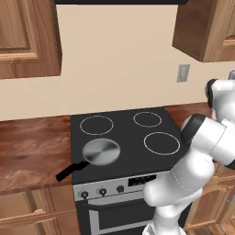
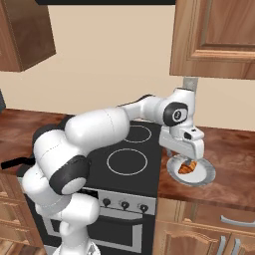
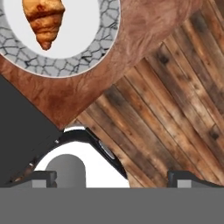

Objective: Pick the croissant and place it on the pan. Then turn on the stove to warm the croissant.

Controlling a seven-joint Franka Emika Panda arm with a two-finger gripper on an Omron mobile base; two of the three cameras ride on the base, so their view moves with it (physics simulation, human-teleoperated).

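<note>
Step in hand: approach to pick. Gripper (image 2: 190, 158) hangs fully open and empty above the plate (image 2: 208, 175), right of the stove (image 2: 127, 162), where the croissant (image 2: 187, 168) lies (untouched). Next: centre over it, descend, close.

The wooden bench (image 2: 234, 149) is carrying a plate (image 2: 205, 176) beside the stove (image 1: 124, 137), which is bearing the pan (image 1: 101, 151).
</note>
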